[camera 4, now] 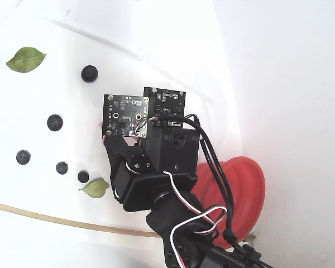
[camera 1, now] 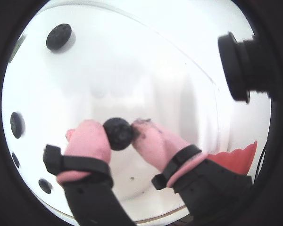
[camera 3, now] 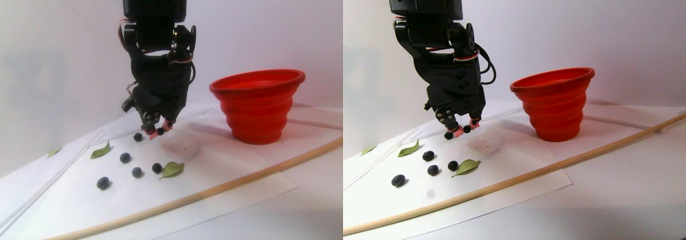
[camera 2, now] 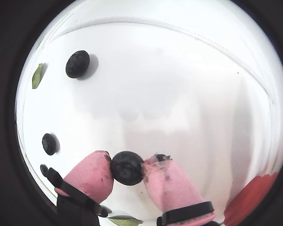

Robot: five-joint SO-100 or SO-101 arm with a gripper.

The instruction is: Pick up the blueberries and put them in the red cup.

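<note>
White desk [camera 3: 225,192], sheet-covered. Blueberries [camera 3: 125,157] small, round, near black; red cup [camera 3: 258,105] ribbed, upright. Claw [camera 2: 127,168] nearly closed, pink fingertips [camera 2: 92,172] pinching one blueberry [camera 2: 127,167].

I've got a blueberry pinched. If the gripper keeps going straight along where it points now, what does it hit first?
The gripper points down, shut on a blueberry. Straight on, it would likely meet the white sheet itself: both wrist views show bare paper beyond the fingertips. The red cup stands off to the side. Height above the sheet is unclear.
</note>
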